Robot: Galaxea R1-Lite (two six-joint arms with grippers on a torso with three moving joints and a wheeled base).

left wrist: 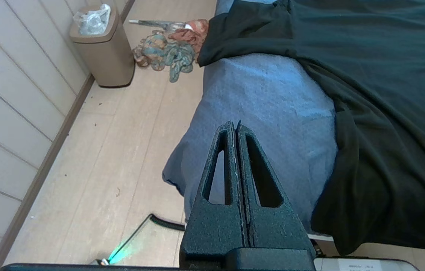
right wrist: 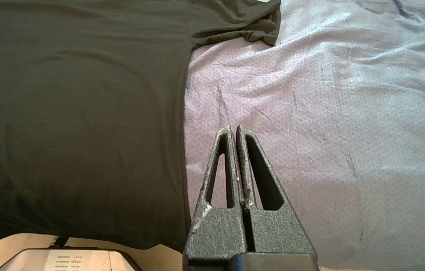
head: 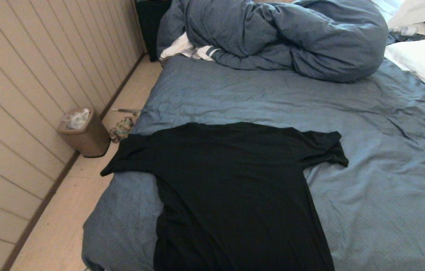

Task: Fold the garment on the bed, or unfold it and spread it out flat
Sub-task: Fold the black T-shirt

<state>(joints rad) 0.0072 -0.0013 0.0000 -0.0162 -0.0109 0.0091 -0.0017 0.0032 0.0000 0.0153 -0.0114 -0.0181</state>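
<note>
The garment (head: 235,188), a black T-shirt with its plain side up, lies spread flat on the bed (head: 366,195), sleeves out to both sides and hem hanging over the near edge. Its left sleeve (head: 129,156) reaches the bed's left edge; the right sleeve (head: 327,148) is slightly rumpled. My left gripper (left wrist: 234,125) is shut and empty, held above the bed's near left corner, apart from the shirt (left wrist: 378,94). My right gripper (right wrist: 234,128) is shut and empty, over bare sheet just right of the shirt's side (right wrist: 84,113). Neither arm shows in the head view.
A bunched blue-grey duvet (head: 280,37) fills the far part of the bed, with white pillows (head: 423,64) at the far right. On the floor to the left stand a tan bin (head: 84,133) and a crumpled patterned cloth (left wrist: 167,52) by the panelled wall.
</note>
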